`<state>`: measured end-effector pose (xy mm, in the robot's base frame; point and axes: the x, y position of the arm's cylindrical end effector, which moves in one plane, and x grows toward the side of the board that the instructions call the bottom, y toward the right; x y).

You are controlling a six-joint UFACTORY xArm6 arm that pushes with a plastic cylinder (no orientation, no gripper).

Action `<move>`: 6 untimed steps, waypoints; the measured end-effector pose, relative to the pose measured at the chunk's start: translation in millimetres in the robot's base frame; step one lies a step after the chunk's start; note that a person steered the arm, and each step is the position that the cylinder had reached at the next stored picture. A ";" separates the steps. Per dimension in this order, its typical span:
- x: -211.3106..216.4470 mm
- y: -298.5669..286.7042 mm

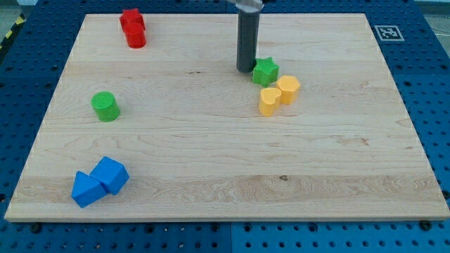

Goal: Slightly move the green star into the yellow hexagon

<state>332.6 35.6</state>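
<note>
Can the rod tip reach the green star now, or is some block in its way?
Probably yes. My tip stands just to the view's left of the green star, nearly touching, with no block between. The yellow hexagon and yellow heart lie on the star's far side, lower right.

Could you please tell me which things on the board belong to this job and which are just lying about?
In the job: green star, yellow hexagon, my tip just left of the star.
Lying about: yellow heart, green cylinder, two red blocks, two blue blocks.
</note>
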 end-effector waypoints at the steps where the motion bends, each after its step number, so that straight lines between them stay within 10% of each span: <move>1: -16.7 5.1; 6: 5.3 4.4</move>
